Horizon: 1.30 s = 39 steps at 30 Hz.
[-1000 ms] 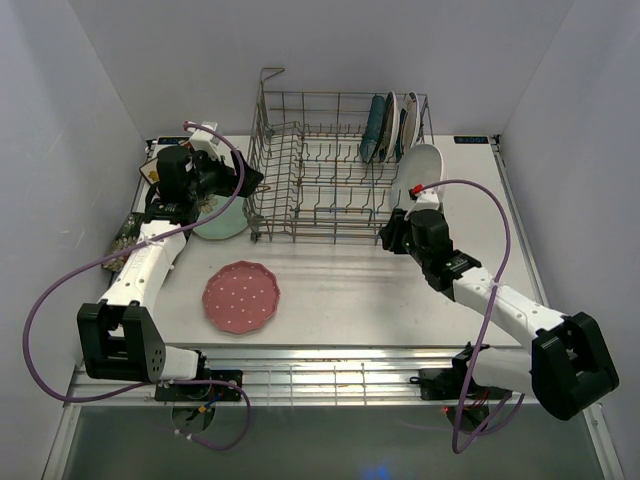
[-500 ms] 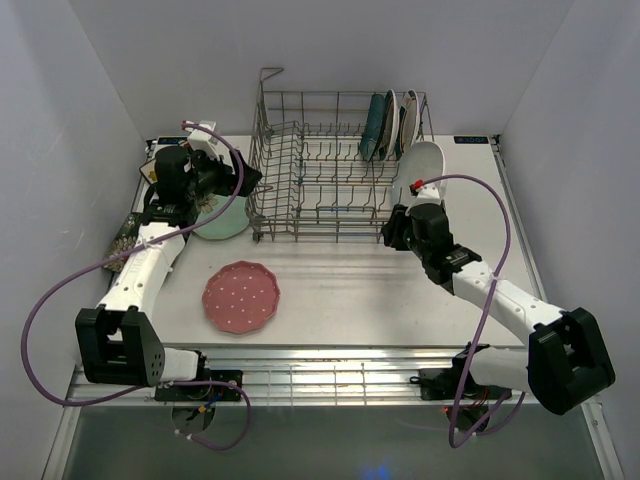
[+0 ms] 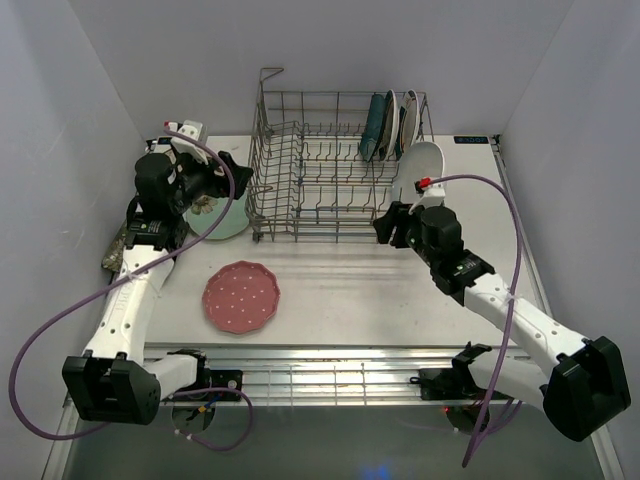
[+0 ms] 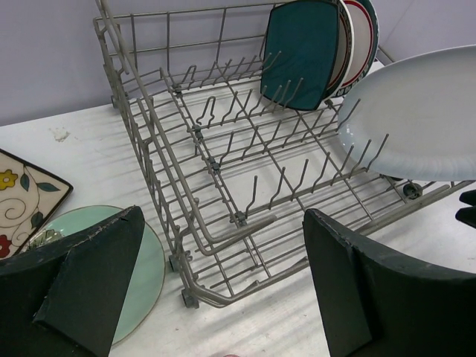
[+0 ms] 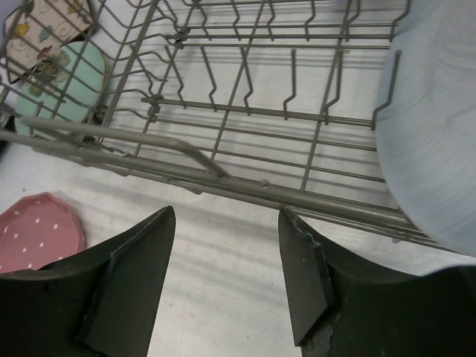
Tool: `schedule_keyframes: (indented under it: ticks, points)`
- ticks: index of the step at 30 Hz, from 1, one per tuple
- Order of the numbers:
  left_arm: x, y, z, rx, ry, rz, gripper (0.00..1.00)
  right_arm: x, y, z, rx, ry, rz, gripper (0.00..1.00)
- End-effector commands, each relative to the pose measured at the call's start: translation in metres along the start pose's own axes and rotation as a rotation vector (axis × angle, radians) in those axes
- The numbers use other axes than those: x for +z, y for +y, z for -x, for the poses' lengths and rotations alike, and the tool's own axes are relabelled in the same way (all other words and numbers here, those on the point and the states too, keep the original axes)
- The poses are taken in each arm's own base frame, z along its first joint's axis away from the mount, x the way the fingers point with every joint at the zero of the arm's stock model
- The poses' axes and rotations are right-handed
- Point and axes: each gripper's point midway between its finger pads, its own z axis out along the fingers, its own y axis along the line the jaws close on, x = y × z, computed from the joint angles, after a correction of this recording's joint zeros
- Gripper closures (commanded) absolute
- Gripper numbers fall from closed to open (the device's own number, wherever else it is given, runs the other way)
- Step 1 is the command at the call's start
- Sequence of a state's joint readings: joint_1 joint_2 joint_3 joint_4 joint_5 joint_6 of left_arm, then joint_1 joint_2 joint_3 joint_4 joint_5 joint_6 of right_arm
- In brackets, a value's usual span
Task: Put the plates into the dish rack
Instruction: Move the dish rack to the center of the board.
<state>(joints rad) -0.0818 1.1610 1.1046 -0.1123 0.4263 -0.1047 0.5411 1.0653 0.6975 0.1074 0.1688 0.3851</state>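
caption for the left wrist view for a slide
Open left fingers frame the dish rack: dark teal square plate upright at its far end, white oval plate nearer, mint plate outside it.

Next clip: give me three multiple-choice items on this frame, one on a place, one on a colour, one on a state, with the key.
1. Where is the pink plate?
A. flat on the table, in front of the rack
B. standing in the rack
C. held in the air

2. What colour is the square plate standing in the rack?
A. yellow
B. dark teal
C. pink

3. How is the right gripper?
A. shut on a plate
B. shut on nothing
C. open and empty

Key:
1 A: the top view shows it lying on the table, on the near side of the rack.
2 B: the left wrist view shows a dark teal square upright among the tines.
3 C: its own camera shows the fingers apart with only table and rack between them.
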Motion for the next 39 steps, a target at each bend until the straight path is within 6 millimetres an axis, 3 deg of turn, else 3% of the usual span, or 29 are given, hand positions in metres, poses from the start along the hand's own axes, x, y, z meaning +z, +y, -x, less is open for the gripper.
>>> schedule_keyframes:
  ticks: [1,14,25,33,39]
  points:
    - [-0.011,-0.003,0.000,0.018,0.001,0.016,0.02,-0.007,0.025,0.010,0.003,-0.036,0.083,0.36]
    - [-0.036,-0.011,0.011,0.056,-0.049,0.030,0.02,-0.024,0.103,-0.056,0.034,0.074,0.236,0.35]
    - [-0.033,-0.011,0.006,0.052,-0.041,0.018,0.02,-0.006,0.155,-0.124,0.100,0.223,0.330,0.41]
    - [-0.032,-0.007,0.007,0.058,-0.048,0.038,0.02,0.009,0.201,-0.141,0.094,0.274,0.386,0.41]
    - [-0.033,-0.005,0.009,0.071,-0.060,0.054,0.02,0.019,0.221,-0.155,0.092,0.313,0.409,0.37]
